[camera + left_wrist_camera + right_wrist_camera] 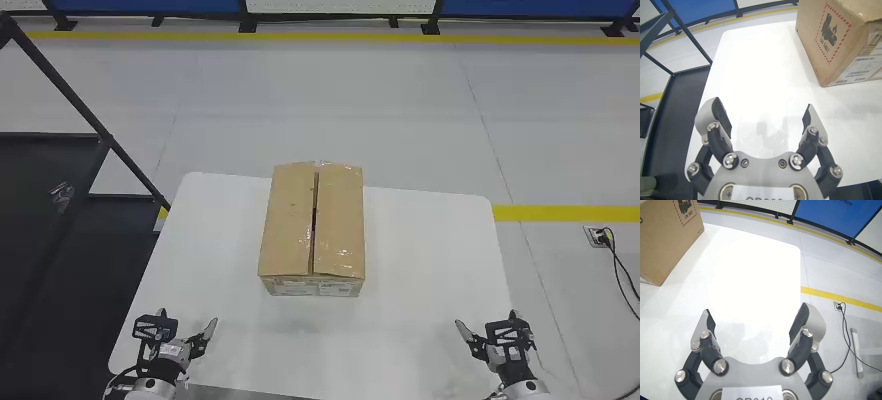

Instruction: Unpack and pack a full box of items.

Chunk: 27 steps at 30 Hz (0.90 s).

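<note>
- Centre of worktop (430,300), nearer its far edge: cardboard box (313,228), top flaps closed, not sealed.
- Robot-side left corner: left claw (762,106) open, empty, well apart from box.
- Robot-side right corner: right claw (755,308) open, empty too.

brown cardboard box (313,230), flaps closed but not sealed, upright, mid-table

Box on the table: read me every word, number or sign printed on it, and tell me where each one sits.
"UN 3481": on the left hazard label, red-hatched, on the left side of the box, below a battery-and-flame sign.
"UN 3481": on the right hazard label, on the box's right side.
Shipping labels with barcodes, on the near face: print too small to read.
</note>
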Tool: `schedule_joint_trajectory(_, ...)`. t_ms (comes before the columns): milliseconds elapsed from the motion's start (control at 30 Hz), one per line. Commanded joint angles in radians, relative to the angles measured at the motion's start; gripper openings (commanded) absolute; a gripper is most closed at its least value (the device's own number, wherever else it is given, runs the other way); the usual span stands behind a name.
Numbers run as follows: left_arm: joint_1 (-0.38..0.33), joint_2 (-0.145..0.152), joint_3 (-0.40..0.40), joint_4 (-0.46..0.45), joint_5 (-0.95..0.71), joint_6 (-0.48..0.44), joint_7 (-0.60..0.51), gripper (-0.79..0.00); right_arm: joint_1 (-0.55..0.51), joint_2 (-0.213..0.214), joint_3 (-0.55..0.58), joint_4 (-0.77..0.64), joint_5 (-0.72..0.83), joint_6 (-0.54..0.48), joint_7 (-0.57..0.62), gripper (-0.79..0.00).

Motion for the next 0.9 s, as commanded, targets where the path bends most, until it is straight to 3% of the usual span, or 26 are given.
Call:
schedule_joint_trajectory(0,0.000,0.000,0.000,0.000,0.000,0.000,0.000,0.000,0.000,0.000,0.000,0.000,0.000,0.000,0.000,0.000)
schedule_joint_trajectory(300,-0.009,-0.002,-0.004,0.005,-0.043,-0.013,0.016,0.000,0.008,-0.003,-0.010,-0.016,0.033,-0.009,-0.014,0.000)
schedule_joint_trajectory(533,-0.117,-0.006,0.004,0.090,-0.106,-0.094,0.115,0.000,0.065,-0.015,-0.104,-0.083,-0.070,0.053,-0.032,0.000)
schedule_joint_trajectory(667,-0.200,-0.014,0.030,0.123,-0.130,-0.073,0.176,0.000,0.120,-0.029,-0.187,-0.093,-0.163,0.163,-0.078,0.000)
schedule_joint_trajectory(767,-0.252,-0.021,0.066,0.135,-0.125,-0.056,0.190,0.000,0.160,-0.039,-0.248,-0.094,-0.199,0.194,-0.101,0.000)
schedule_joint_trajectory(867,-0.260,-0.022,0.070,0.137,-0.126,-0.056,0.186,0.000,0.166,-0.040,-0.258,-0.096,-0.210,0.192,-0.098,0.000)
